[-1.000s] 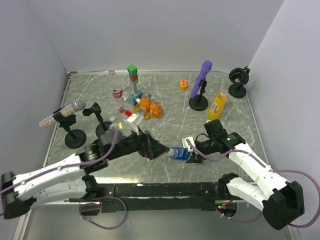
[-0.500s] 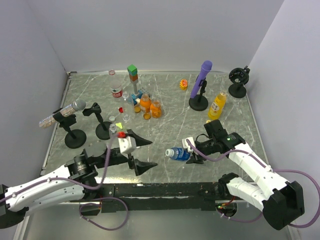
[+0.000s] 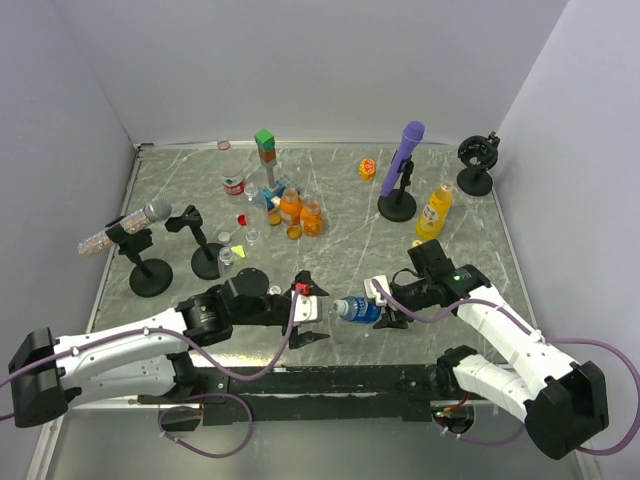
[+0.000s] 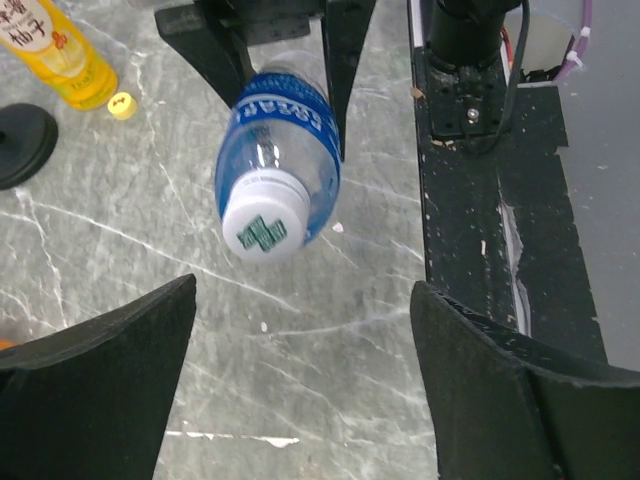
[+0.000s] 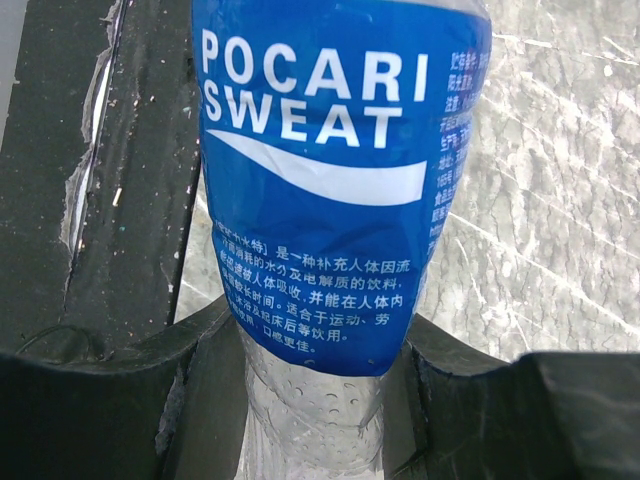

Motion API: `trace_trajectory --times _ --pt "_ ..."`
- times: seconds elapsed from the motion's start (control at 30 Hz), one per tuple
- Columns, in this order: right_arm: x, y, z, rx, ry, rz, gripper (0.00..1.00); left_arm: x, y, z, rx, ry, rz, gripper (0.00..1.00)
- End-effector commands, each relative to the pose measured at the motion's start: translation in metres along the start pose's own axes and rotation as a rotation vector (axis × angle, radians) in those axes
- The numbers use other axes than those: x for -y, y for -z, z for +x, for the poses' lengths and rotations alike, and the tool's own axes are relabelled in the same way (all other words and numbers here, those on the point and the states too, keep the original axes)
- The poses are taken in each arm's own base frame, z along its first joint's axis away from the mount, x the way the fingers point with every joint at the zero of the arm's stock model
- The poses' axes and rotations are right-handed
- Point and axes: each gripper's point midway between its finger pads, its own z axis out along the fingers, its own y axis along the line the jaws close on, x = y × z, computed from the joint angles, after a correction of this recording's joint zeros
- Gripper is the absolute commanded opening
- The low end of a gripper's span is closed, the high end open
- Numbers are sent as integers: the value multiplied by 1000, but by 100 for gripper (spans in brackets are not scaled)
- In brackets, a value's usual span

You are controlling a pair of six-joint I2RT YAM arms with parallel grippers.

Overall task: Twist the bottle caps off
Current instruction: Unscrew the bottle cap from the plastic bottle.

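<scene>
One grey marbled counter (image 3: 345,250), hard and smooth by its look, shows a bare stretch along its near edge; stands (image 3: 150,278) and other bottles (image 3: 290,205) sit toward the left and far edges. Near the middle of the near edge, the right end effector (image 3: 388,306) is clenched on the bottle (image 4: 285,130), held sideways by its lower body. The bottle is thin, seemingly empty plastic, likely light and prone to buckle or spin. The left end effector (image 4: 300,300) is spread wide just short of the cap (image 4: 262,228), which is small and stiff and best pinched squarely across its rim.
</scene>
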Motion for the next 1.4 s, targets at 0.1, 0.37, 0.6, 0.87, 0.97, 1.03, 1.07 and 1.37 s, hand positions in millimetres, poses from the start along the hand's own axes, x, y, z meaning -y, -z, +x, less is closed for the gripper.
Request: trace_trajectory --times 0.1,0.37,0.6,0.87,0.97,1.03,1.07,1.37 --pt "1 0 -8 33 37 -11 18 -13 -12 -43 111 -60 -14 76" --pt "0 1 -7 33 40 -8 18 -15 -22 -41 103 -30 -12 61" --pt "0 0 -6 30 37 -12 18 -17 -24 -44 117 -8 -21 41" --pt "0 0 -6 28 36 -13 18 -13 -23 -47 139 41 -12 9" --pt "1 0 -5 27 36 -13 18 -11 -22 -50 143 110 -16 1" --pt "0 0 -4 23 33 -12 18 -12 -23 -53 139 210 -28 1" --pt "1 0 -4 22 35 -11 18 -13 -23 -52 131 307 -45 1" --pt "1 -1 -3 18 26 -16 18 6 -33 -52 71 1168 -158 1"
